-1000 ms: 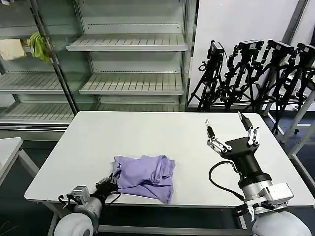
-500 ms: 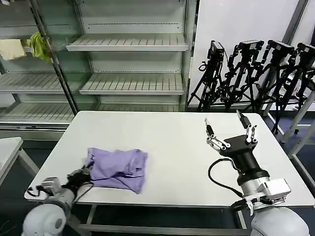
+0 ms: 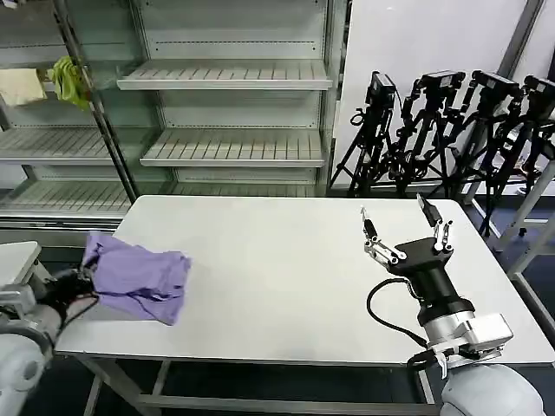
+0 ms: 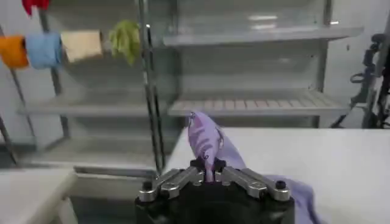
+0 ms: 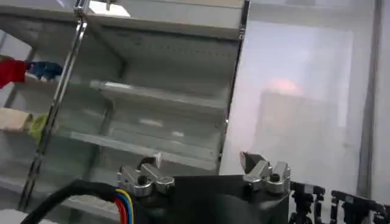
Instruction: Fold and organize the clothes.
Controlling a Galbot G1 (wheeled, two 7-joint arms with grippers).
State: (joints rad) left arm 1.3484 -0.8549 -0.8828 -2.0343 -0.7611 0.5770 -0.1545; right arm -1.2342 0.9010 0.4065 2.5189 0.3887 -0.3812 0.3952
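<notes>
— At the table's (image 3: pixel 286 260) left edge, what is being held?

— A bunched lavender T-shirt (image 3: pixel 139 277) is pinched by the left gripper (image 3: pixel 80 282), whose fingers are clamped together on a ridge of the fabric (image 4: pixel 206 143). Part of the shirt is held up above the table's left edge, and the rest is lying on the tabletop.

— And the other arm?

— The right gripper (image 3: pixel 406 236) is held above the right side of the table, well apart from the shirt, with its fingers spread wide and nothing between them.

— What could go wrong from here?

— Only a narrow fold appears to be gripped, so the soft fabric could slip free. With so much cloth already at the edge, the shirt could be dragged off the table entirely and dropped to the floor. It is crumpled as well, so any fold attempted now would likely be made over wrinkles.
</notes>
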